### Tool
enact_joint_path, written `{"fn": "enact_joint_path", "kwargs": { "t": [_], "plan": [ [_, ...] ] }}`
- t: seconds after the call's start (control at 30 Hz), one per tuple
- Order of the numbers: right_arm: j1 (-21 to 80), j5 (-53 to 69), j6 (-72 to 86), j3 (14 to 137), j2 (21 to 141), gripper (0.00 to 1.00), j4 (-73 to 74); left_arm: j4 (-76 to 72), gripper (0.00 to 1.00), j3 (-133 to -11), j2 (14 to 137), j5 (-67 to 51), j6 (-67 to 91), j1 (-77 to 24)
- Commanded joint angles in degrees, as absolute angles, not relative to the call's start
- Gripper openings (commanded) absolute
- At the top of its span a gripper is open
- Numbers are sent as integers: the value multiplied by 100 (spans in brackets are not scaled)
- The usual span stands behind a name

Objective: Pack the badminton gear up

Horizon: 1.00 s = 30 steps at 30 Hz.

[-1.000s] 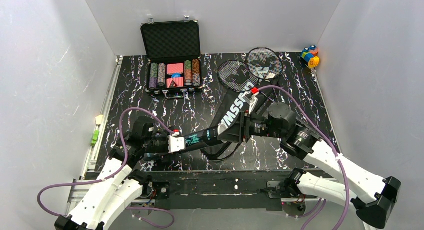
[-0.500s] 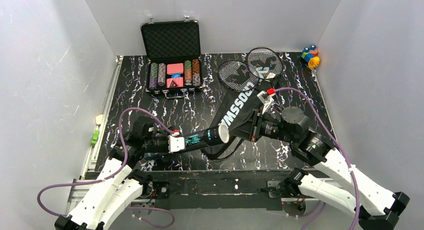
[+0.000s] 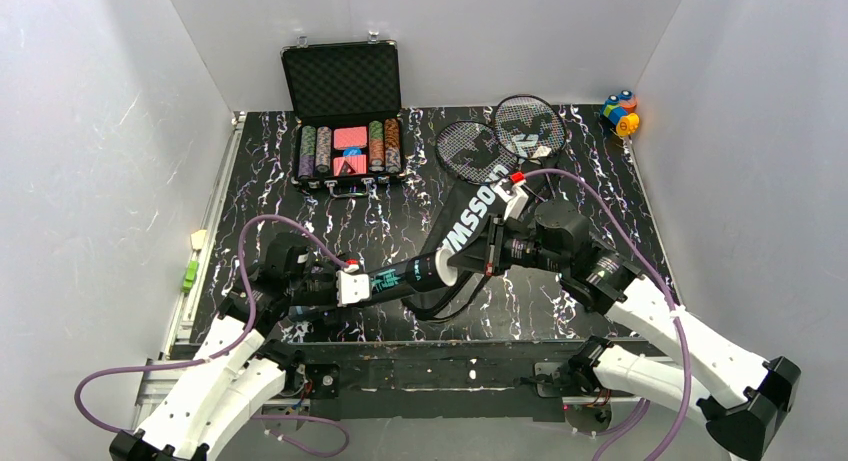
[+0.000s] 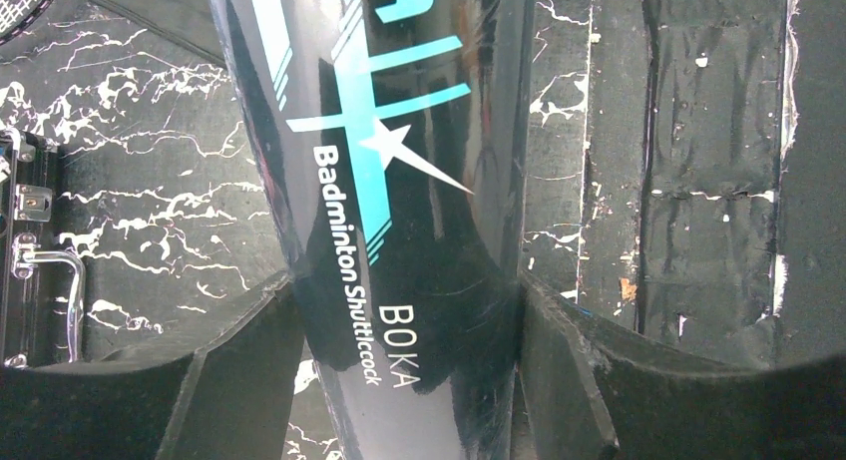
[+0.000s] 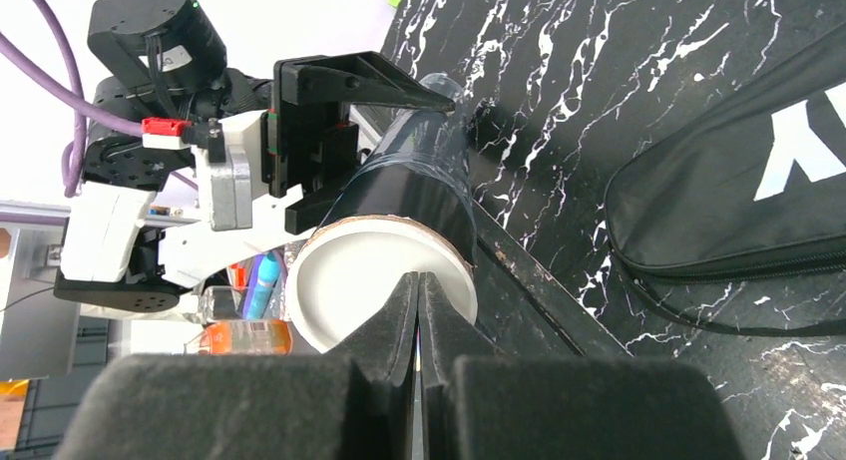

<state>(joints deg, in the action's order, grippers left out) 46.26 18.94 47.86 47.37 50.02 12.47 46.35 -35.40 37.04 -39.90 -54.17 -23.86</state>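
The long black tube point(image 3: 405, 274) with teal print is held above the table's front part, and my left gripper point(image 3: 352, 286) is shut on it. In the left wrist view both fingers point(image 4: 229, 380) press its sides around the tube point(image 4: 399, 161). My right gripper point(image 5: 417, 280) is shut with nothing in it, its tips in front of the tube's white end cap point(image 5: 349, 280). The black CROSSWAY bag point(image 3: 480, 216) lies behind the tube. Two rackets point(image 3: 475, 149) rest at the bag's far end.
An open black case of poker chips point(image 3: 345, 131) stands at the back left. Colourful toy blocks point(image 3: 620, 113) sit in the back right corner. The bag's strap point(image 5: 698, 325) trails on the marbled table point(image 3: 600, 181). White walls close in three sides.
My right gripper drew back to the right, shut its jaws, then came back toward the tube's white end. The left gripper and the tube stayed where they were.
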Motion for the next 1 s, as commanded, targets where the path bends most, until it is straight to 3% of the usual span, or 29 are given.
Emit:
{"fn": "enact_joint_path", "kwargs": {
  "t": [0.0,0.97],
  "plan": [
    [4773,2018,4837,4881,5061,4,729,4466,0,-3753,3697,-4235,-5451,-2408],
    [5632,1439,4762,4913,5820,1,888,4488,0,-3991,3803,-4369,-5481,-2469]
  ]
}}
